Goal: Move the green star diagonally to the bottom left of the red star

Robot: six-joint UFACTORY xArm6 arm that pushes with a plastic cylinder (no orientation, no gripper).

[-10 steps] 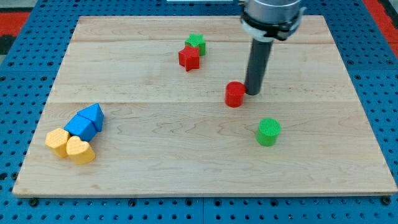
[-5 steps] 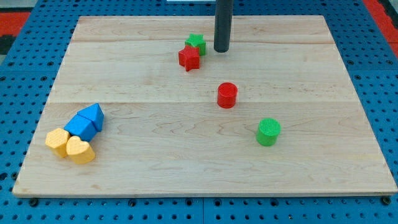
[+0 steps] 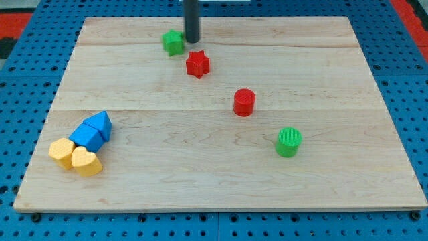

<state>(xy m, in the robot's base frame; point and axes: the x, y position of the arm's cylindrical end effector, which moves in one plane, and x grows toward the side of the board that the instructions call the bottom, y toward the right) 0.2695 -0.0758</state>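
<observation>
The pale wooden board (image 3: 221,167), grained in long planks, lay on a blue pegboard surface (image 3: 20,80) dotted with holes. At the view's left sat a tight cluster — two blue faceted blocks (image 3: 91,130) touching two yellow rounded blocks (image 3: 75,157). A ribbed green cylinder (image 3: 289,142) and a red cylinder (image 3: 244,102) stood apart at the right of centre. The red star (image 3: 197,63) stood near the top. The green star (image 3: 173,42) lay up-left of it — my tip (image 3: 192,41), a plain dark rod with no jaws, stood just beside its right.
</observation>
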